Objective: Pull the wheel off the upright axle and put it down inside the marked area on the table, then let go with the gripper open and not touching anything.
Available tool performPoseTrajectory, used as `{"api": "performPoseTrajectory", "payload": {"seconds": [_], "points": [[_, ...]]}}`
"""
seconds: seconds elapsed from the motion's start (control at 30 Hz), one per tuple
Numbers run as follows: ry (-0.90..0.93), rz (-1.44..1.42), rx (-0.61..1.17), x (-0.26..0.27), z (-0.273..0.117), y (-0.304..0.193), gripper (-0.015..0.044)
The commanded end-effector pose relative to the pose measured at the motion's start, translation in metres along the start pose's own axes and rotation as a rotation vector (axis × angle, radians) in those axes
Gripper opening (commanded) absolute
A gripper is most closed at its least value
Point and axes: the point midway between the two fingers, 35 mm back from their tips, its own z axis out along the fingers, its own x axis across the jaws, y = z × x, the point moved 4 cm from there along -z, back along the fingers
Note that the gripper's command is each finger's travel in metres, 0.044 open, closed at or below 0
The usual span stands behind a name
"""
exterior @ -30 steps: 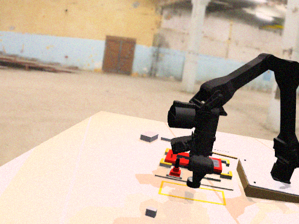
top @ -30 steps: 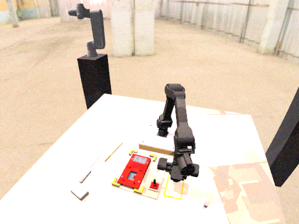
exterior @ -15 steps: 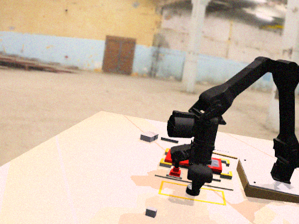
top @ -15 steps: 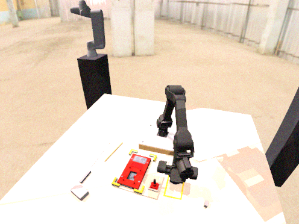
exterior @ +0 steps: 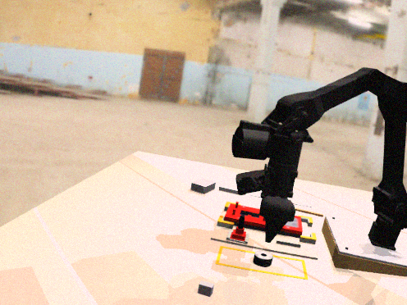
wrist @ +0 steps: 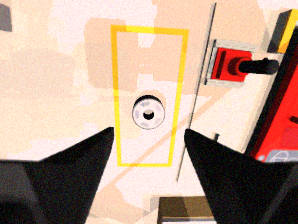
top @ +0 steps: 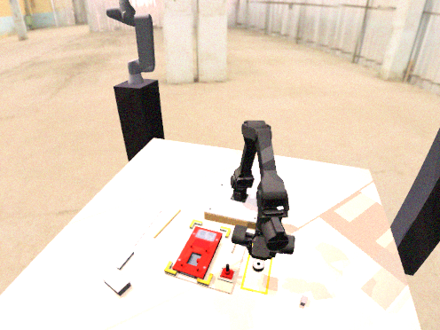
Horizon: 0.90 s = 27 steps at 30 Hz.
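Wrist view showing claw (wrist: 148, 150) released, hanging above wheel (wrist: 148, 113) lying flat inside yellow outline (wrist: 119, 100); rising straight up, judging best, avoiding nudging it.

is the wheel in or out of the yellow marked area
In. The wheel lies flat inside the yellow outline, clear of its lines, with the open tool above it and not touching.

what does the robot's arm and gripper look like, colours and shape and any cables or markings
The arm is matte black to dark grey, built of chunky, angular links with rounded joint housings. Its gripper tapers into two black, wedge-shaped fingers that narrow to points. No cables, labels or markings are visible on it; the blur could hide small ones.
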Motion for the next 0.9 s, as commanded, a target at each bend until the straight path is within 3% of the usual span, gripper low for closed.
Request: {"api": "performPoseTrajectory", "payload": {"seconds": [0.0,0.17,0.4,0.87], "points": [[0.0,0.0,0.0,-0.001,-0.001,-0.001,0.0326],[0.0,-0.001,0.004,-0.015,-0.026,-0.032,0.044],[-0.001,-0.003,0.011,-0.036,-0.053,-0.08,0.044],[-0.001,-0.003,0.011,-0.036,-0.053,-0.081,0.044]]}}
